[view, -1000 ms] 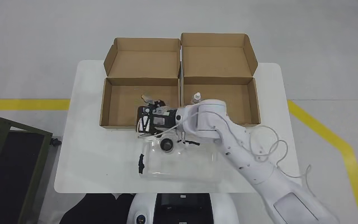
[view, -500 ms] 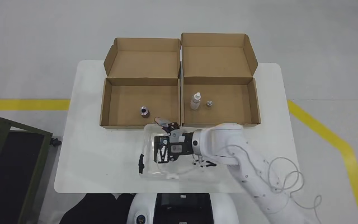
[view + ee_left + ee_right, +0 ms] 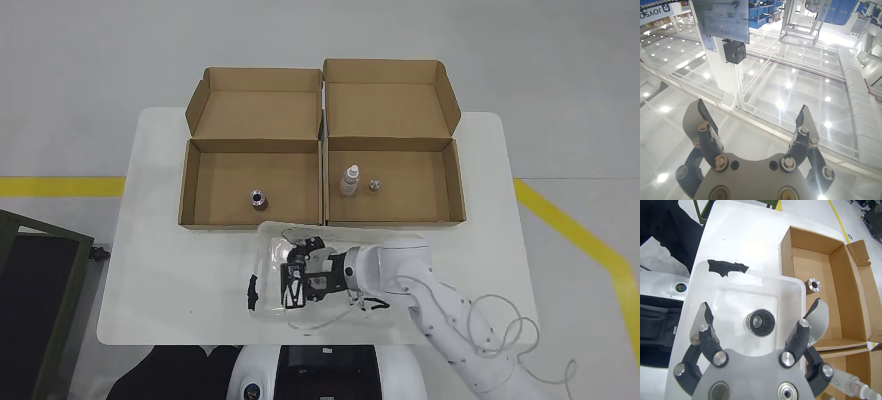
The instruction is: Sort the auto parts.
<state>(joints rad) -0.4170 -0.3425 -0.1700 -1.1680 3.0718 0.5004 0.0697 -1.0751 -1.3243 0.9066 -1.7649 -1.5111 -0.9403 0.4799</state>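
Right wrist view — right hand [image 3: 761, 303] spread over a metal sleeve [image 3: 760, 323] — in the black-taped tray [image 3: 694, 291].

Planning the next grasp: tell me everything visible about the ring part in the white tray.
The ring part is a short hollow cylinder with a silvery, metal-looking outer sleeve and a black liner that has small grooves inside the bore. It stands on end, bore facing up, alone on the floor of the white tray, clear of its walls. The right gripper hangs open above it, a finger to either side, not touching.
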